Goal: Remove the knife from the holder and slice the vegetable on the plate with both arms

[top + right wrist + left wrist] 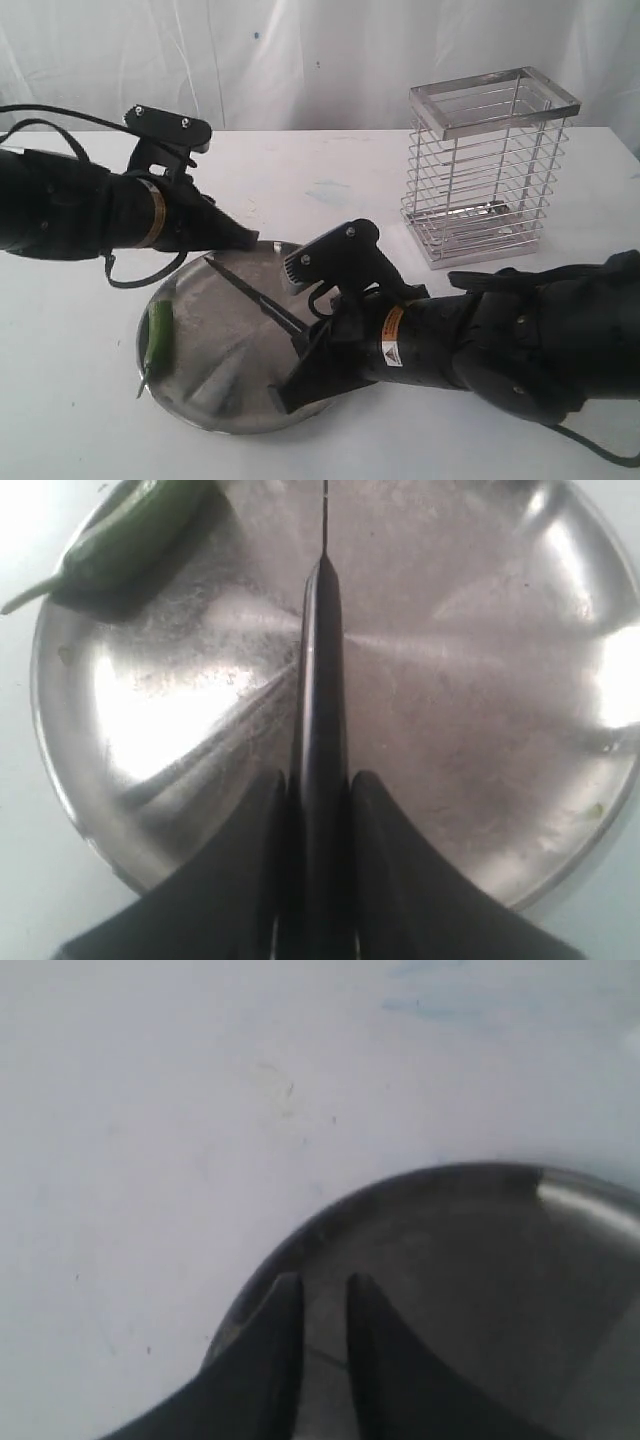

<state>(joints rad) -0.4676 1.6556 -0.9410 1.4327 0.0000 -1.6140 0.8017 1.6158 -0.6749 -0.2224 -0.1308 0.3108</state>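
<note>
The shiny steel plate lies on the white table. The green chilli, the vegetable, rests at the plate's left rim, its stem over the edge; the right wrist view also shows the vegetable. My right gripper is shut on the black knife, whose blade points across the plate toward its far left rim. In the right wrist view the knife runs straight out between the right gripper's fingers. My left gripper hovers at the plate's far rim, slightly open, with nothing between its fingers. The silver wire holder stands at the back right.
White table surface surrounds the plate, with a white curtain behind. The right arm's bulky body lies low across the front right, just in front of the holder. The left arm reaches in from the left edge.
</note>
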